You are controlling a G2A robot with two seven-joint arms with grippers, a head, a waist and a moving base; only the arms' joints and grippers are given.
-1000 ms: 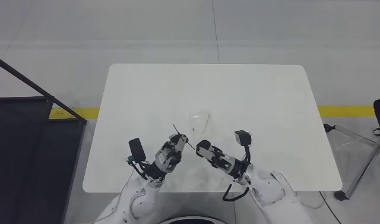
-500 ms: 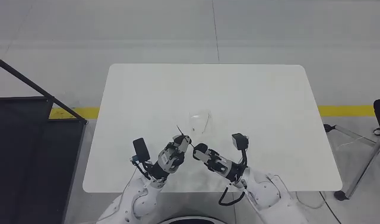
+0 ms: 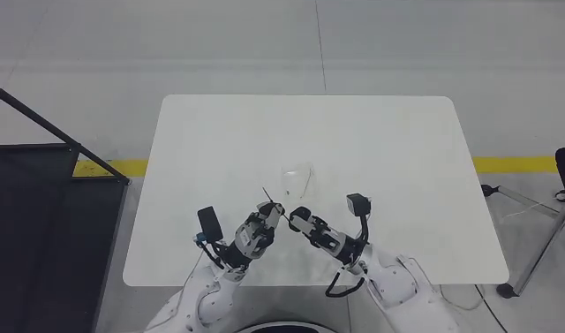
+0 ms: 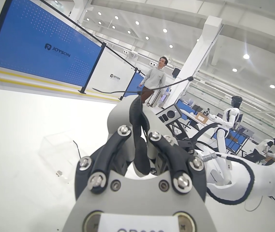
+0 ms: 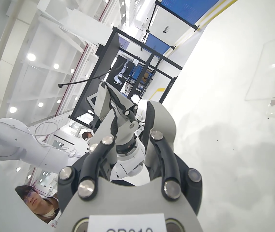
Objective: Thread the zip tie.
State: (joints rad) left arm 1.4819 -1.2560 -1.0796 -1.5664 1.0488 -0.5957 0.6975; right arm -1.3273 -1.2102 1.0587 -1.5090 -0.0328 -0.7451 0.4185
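A: What does the left gripper (image 4: 139, 96) have?
B: Its fingers are pressed together on the zip tie (image 3: 267, 194). They pinch the strap near its middle and hold it up off the table (image 3: 397, 147), close to the near edge.
A: Which way does the tie run?
B: Its long axis lies on a diagonal, far-left to near-right. The thin tail points away to the far left. The end with the small square head points near-right, toward the other arm.
A: And the right gripper (image 3: 297, 216)?
B: It is just right of the left one and faces it, with its fingers spread apart. It sits just beside the head end, but I cannot tell whether it touches the strap.
A: Anything else around?
B: A clear plastic box (image 3: 297, 179) lies on the table just beyond both grippers. It is near the tail's far tip but apart from it, and there is a small piece inside.
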